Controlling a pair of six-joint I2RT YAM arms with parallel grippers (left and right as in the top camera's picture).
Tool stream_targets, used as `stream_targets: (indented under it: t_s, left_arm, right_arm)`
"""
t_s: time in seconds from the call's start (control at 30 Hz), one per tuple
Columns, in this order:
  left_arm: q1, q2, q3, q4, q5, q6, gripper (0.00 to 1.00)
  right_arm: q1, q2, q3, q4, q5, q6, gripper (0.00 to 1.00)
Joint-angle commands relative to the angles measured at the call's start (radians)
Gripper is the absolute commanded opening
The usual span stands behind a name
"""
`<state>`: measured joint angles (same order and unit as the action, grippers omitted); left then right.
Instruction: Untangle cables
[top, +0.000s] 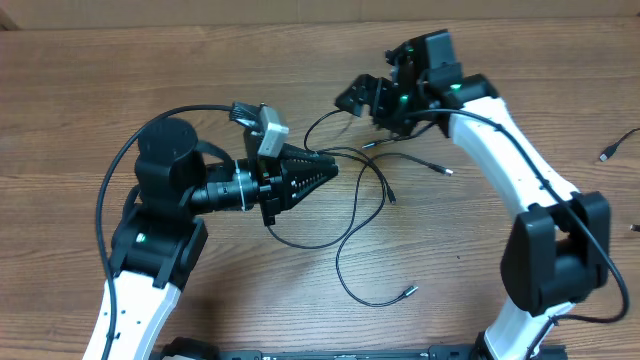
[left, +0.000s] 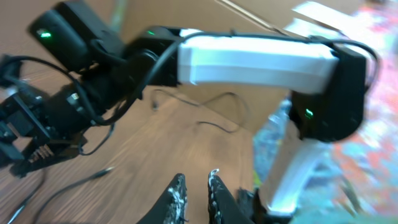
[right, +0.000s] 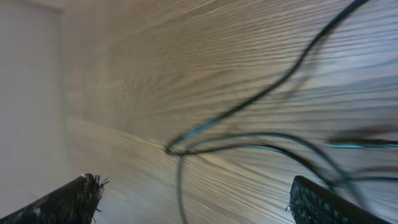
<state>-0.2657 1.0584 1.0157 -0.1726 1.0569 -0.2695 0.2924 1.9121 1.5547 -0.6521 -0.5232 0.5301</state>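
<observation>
Toward the near edge of the table (top: 260, 300), one plug end of the cables (top: 372, 186) is trailing loose; mid-table, strands are crossing in loops, so most untangling is remaining. Left gripper (top: 330, 170) is clenching beside a strand, hold unclear; farther off, right gripper (top: 368, 105) is hanging released

On the table (top: 150, 60), cables (top: 384, 186) lying just right of the left gripper (top: 332, 167), on the near side of the right gripper (top: 368, 108); one strand trailing toward the near edge.

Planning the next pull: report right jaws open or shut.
Open: on the right gripper the jaws stand far apart, gripping none of the thin black cables.
</observation>
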Motion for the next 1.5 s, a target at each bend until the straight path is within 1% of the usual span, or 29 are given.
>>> stream_targets:
  t_s: [0.0,0.1,0.17,0.2,0.23,0.27,0.3,0.33,0.37,0.4,0.43,0.53,0.6,0.7,0.8,1.03,1.27,1.37,1.47]
  left_arm:
    - [0.006,-0.072,-0.006,-0.045,-0.225,-0.061,0.14]
    - [0.006,-0.124,-0.006,-0.105,-0.336,-0.060,0.16]
    - [0.006,-0.159,-0.006,-0.139,-0.386,-0.045,0.18]
    - [0.006,-0.175,-0.006,-0.153,-0.403,-0.035,0.18]
    - [0.006,-0.193,-0.006,-0.169,-0.418,-0.023,0.19]
    - [0.006,-0.208,-0.006,-0.183,-0.423,-0.009,0.20]
    - [0.006,-0.220,-0.006,-0.194,-0.428,-0.002,0.20]
    - [0.006,-0.233,-0.006,-0.208,-0.433,0.004,0.21]
    - [0.006,-0.242,-0.006,-0.219,-0.440,0.008,0.22]
    - [0.006,-0.252,-0.006,-0.228,-0.441,0.016,0.22]
    - [0.006,-0.260,-0.006,-0.235,-0.441,0.026,0.22]
    - [0.006,-0.276,-0.006,-0.253,-0.456,0.030,0.23]
    - [0.006,-0.281,-0.006,-0.276,-0.481,0.031,0.23]
    - [0.006,-0.281,-0.006,-0.312,-0.517,0.031,0.23]
    - [0.006,-0.281,-0.006,-0.340,-0.545,0.031,0.23]
    - [0.006,-0.281,-0.006,-0.352,-0.545,0.039,0.22]
    - [0.006,-0.281,-0.006,-0.365,-0.544,0.038,0.22]
    - [0.005,-0.281,-0.006,-0.381,-0.544,0.038,0.22]
    - [0.006,-0.281,-0.006,-0.394,-0.544,0.038,0.23]
  right_arm:
    - [0.044,0.062,0.001,0.043,0.062,0.287,0.96]
    - [0.090,0.105,0.001,0.050,0.135,0.492,0.96]
    - [0.119,0.128,0.001,0.064,0.179,0.598,0.93]
    - [0.134,0.138,0.001,0.088,0.196,0.629,0.89]
    - [0.147,0.148,0.001,0.124,0.209,0.641,0.73]
    - [0.162,0.161,0.001,0.172,0.213,0.645,0.55]
    - [0.174,0.169,0.001,0.213,0.214,0.649,0.52]
    - [0.188,0.180,0.001,0.257,0.216,0.649,0.55]
    - [0.198,0.190,0.001,0.286,0.216,0.653,0.55]
    - [0.209,0.195,0.001,0.309,0.216,0.652,0.36]
    - [0.216,0.203,0.001,0.319,0.220,0.652,0.04]
    - [0.225,0.208,0.001,0.328,0.238,0.640,0.04]
    - [0.224,0.208,0.001,0.370,0.212,0.561,0.04]
    - [0.205,0.208,0.003,0.454,0.089,0.441,0.04]
    - [0.167,0.207,0.014,0.510,-0.010,0.433,0.04]
    - [0.039,0.203,0.095,0.587,-0.274,0.428,0.04]
    - [-0.109,0.203,0.219,0.595,-0.636,0.302,0.04]
    - [-0.173,0.201,0.260,0.595,-0.706,0.299,0.04]
    - [-0.234,0.191,0.292,0.595,-0.736,0.275,0.04]
